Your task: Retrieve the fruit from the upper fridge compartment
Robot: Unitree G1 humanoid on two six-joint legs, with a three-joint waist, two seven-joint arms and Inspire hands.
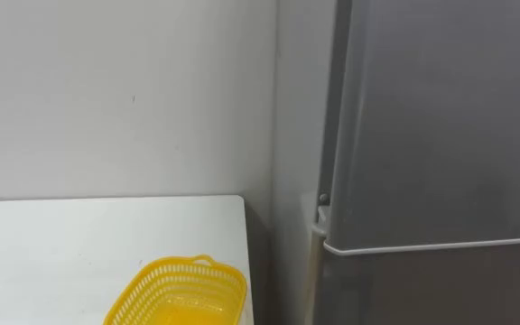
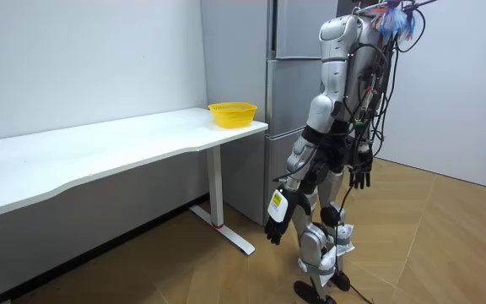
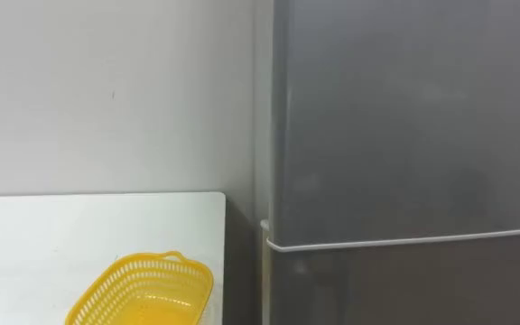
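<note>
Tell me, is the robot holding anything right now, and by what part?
Nothing. Both the left hand and right hand hang empty before the fridge.

A long white table (image 2: 99,150) is set against a plain white wall (image 2: 74,59), its top carried on a white leg (image 2: 218,190) with a flat foot. The floor (image 2: 445,245) is laid in light wood, and the room is evenly lit.

yellow basket (image 1: 226,287) cut off below, fridge (image 1: 441,135) cropped
</note>
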